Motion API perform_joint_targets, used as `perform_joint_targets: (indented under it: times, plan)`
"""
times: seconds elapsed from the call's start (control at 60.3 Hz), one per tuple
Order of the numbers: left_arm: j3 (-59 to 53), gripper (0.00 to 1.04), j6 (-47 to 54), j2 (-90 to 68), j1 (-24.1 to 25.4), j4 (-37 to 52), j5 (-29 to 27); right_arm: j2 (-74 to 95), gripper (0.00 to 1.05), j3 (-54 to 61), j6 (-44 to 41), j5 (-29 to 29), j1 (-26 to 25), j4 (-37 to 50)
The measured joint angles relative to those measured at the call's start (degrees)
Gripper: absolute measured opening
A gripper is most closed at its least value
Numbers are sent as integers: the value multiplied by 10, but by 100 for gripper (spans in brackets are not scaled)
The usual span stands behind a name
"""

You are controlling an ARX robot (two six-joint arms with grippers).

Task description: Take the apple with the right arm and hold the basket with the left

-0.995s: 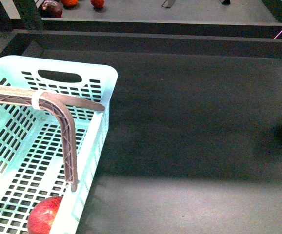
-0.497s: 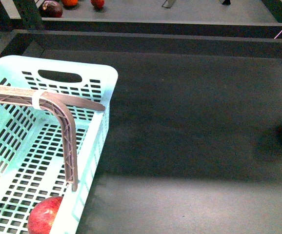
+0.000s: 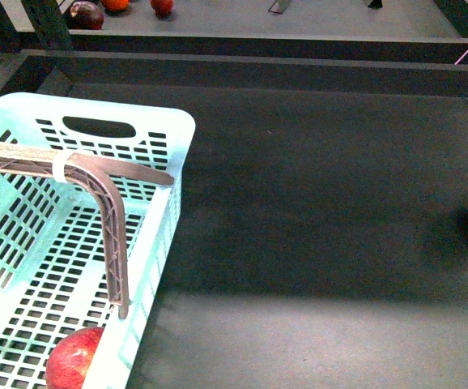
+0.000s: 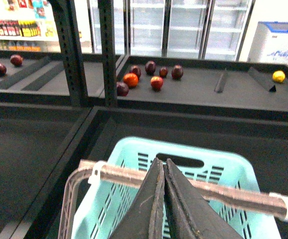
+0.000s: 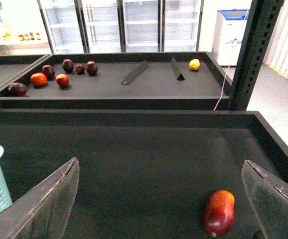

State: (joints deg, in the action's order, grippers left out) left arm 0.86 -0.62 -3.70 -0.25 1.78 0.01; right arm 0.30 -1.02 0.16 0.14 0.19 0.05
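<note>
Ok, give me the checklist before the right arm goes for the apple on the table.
1. Right gripper open: ok, jaws spread wide.
2. Apple centred between the jaws: not ok, it lies well off to one side, nearer one finger.
3. Space around the apple free: ok, it lies alone on the dark table, nothing touching it.
4. Left gripper holding the basket handle: cannot tell, jaws shut and crossing the handle, but the grip itself is hidden.
5. Room in the basket: ok, only one other apple lies in its near end.
</note>
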Motion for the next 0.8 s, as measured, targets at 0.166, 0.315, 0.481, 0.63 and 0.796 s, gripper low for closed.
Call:
perform_joint_targets:
  times: [0.166, 0.315, 0.481, 0.63, 0.796]
  plan:
    - [0, 3, 0, 33, 0, -16, 0, 0, 96, 0, 0, 0, 0, 0]
    - [0, 3, 0, 33, 0, -17, 0, 0, 96, 0, 0, 0, 0, 0]
    - [0, 3, 0, 33, 0, -17, 0, 0, 96, 0, 0, 0, 0, 0]
    - [0, 3, 0, 33, 0, -17, 0, 0, 96, 0, 0, 0, 0, 0]
    - [0, 3, 0, 33, 0, -17, 0, 0, 96, 0, 0, 0, 0, 0]
